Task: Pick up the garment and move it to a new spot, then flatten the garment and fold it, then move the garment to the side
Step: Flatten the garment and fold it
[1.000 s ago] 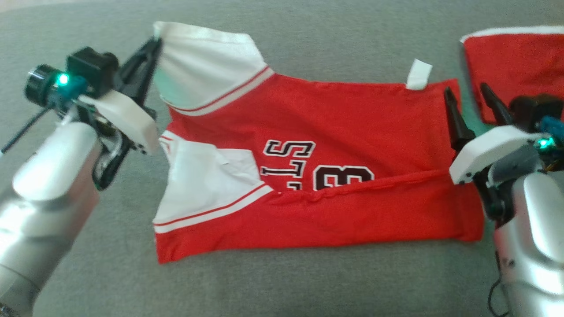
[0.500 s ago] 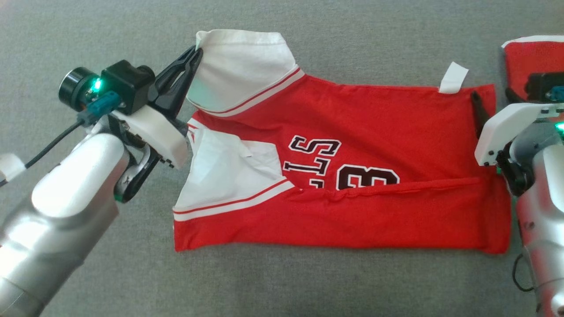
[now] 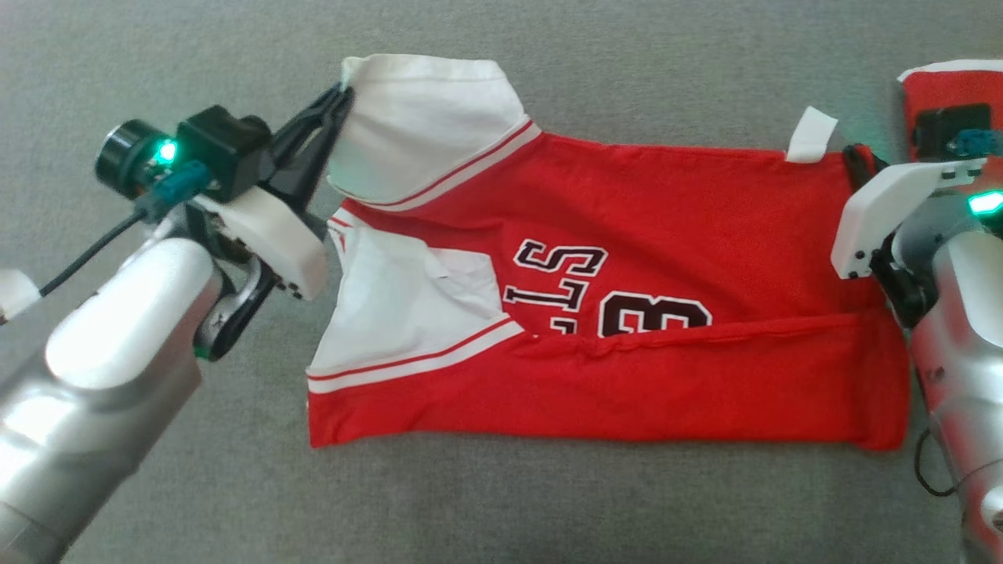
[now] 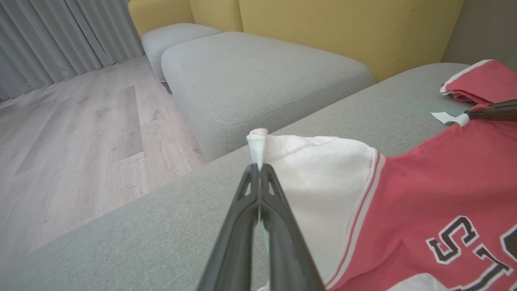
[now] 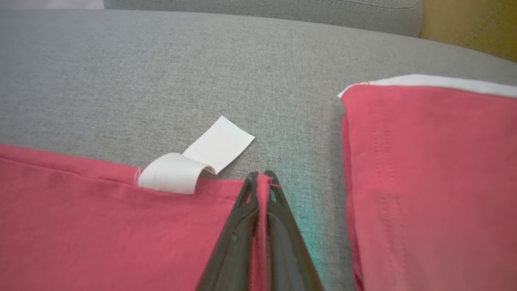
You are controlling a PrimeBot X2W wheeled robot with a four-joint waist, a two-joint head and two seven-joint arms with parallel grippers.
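Red jersey (image 3: pixel 627 376) lying on grey cushion (image 3: pixel 548 501); left gripper (image 3: pixel 343 94) pinching sleeve (image 3: pixel 423 125) at ten o'clock, right gripper (image 5: pixel 261 177) clamping corner at two o'clock. Wood floor (image 4: pixel 80 141), curtains (image 4: pixel 60 36), yellow backrest (image 4: pixel 343 28) beyond.

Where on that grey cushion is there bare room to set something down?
Bare grey cushion runs along the jersey's near edge and beyond its far edge. Crowded at the right: a narrow strip separates it from another red garment, where the right hand grips.
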